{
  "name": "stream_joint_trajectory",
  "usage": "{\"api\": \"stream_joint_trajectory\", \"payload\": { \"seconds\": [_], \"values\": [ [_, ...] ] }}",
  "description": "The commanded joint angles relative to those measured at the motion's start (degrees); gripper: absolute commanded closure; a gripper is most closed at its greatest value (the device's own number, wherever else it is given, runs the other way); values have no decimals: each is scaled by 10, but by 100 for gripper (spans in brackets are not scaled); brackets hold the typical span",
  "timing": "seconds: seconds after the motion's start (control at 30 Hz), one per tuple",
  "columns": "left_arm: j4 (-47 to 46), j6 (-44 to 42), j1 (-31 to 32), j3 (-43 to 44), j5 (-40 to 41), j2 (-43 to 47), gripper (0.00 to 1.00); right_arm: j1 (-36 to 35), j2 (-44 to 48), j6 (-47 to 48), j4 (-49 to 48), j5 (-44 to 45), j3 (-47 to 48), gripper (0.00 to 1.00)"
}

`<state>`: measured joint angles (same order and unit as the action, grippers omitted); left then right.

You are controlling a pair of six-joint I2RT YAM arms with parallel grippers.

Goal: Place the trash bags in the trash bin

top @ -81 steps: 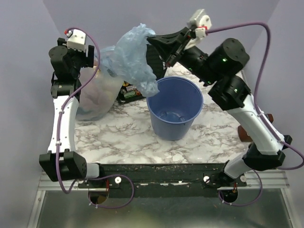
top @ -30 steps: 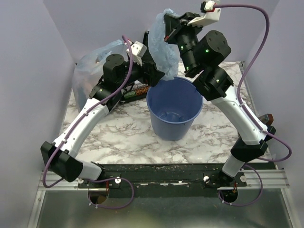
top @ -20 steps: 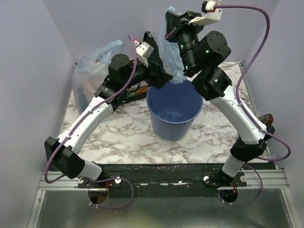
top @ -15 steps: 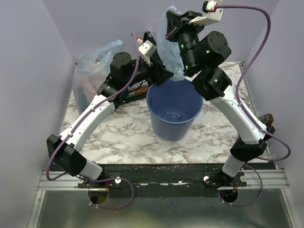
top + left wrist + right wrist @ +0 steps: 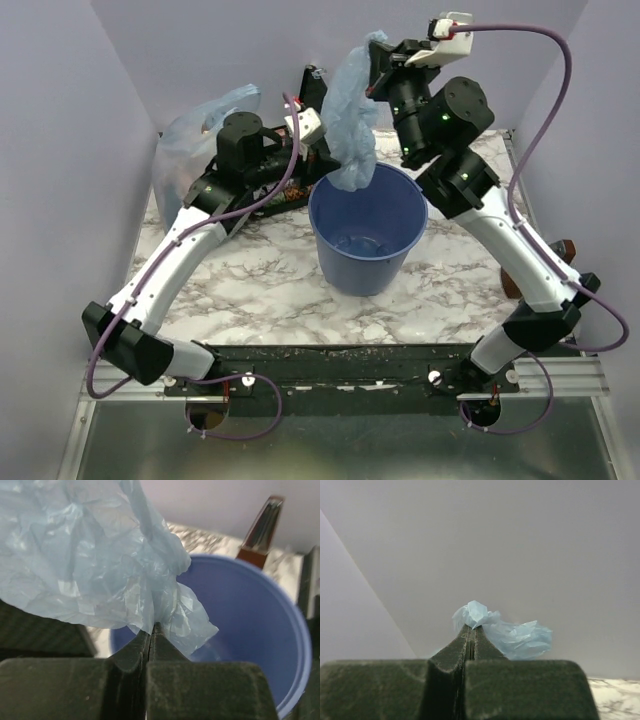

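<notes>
The light-blue trash bag (image 5: 352, 110) hangs crumpled above the back rim of the blue trash bin (image 5: 322, 222). My right gripper (image 5: 378, 55) is shut on the bag's top end, high against the back wall; in the right wrist view the film bunches out past my shut right gripper (image 5: 471, 627) as the trash bag (image 5: 520, 637). My left gripper (image 5: 330, 160) is shut on the bag's lower part. In the left wrist view my left gripper (image 5: 151, 626) pinches the trash bag (image 5: 90, 555) just over the open trash bin (image 5: 250, 630).
A bulging clear bag (image 5: 190, 150) stuffed with coloured items stands at the back left of the marble table (image 5: 250, 280). A dark case (image 5: 312, 85) leans behind the bin. A brown object (image 5: 568, 248) sits at the right edge.
My left gripper has swung in from the left and shut on the bag's lower part. The right arm has shifted slightly right, and the bag now hangs straighter over the bin.
</notes>
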<state>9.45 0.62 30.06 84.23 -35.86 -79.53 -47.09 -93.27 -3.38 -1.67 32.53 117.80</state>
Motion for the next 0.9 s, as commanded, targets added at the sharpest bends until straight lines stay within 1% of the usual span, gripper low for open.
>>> {"api": "stream_joint_trajectory", "payload": {
  "seconds": [0.0, 0.07, 0.13, 0.23, 0.27, 0.3, 0.37, 0.4, 0.47, 0.53, 0.63, 0.7, 0.77, 0.83, 0.87],
  "values": [
    [230, -298, -24, 58, -28, 54, 100, 35, 85, 81, -12, -95, -70, 99],
    [307, -394, -41, 85, -26, 62, 100, 43, 115, 115, -3, -113, -103, 99],
    [362, -444, -65, 109, -37, 66, 100, 48, 140, 150, 10, -128, -131, 99],
    [419, -466, -104, 143, -71, 61, 100, 53, 171, 199, 16, -142, -172, 99],
    [436, -470, -109, 153, -79, 59, 100, 53, 175, 209, 33, -152, -180, 95],
    [453, -474, -110, 159, -86, 57, 100, 53, 176, 214, 53, -164, -177, 83],
    [482, -474, -110, 174, -99, 54, 100, 54, 185, 208, 95, -205, -171, 29],
    [495, -466, -111, 182, -106, 52, 100, 58, 192, 213, 125, -255, -168, 0],
    [532, -456, -111, 204, -123, 45, 100, 67, 216, 222, 179, -348, -166, 0],
    [586, -461, -111, 234, -142, 34, 100, 71, 245, 249, 202, -399, -179, 0],
    [678, -465, -111, 288, -179, 18, 100, 78, 260, 284, 232, -417, -183, 0],
    [724, -456, -111, 326, -193, 11, 100, 97, 252, 304, 277, -464, -165, 0],
    [740, -444, -111, 353, -195, 10, 100, 104, 238, 320, 328, -498, -137, 0],
    [710, -406, -111, 357, -181, 23, 100, 104, 229, 317, 373, -531, -117, 0],
    [690, -383, -111, 353, -176, 31, 100, 104, 227, 301, 381, -540, -115, 0]
  ]
}}
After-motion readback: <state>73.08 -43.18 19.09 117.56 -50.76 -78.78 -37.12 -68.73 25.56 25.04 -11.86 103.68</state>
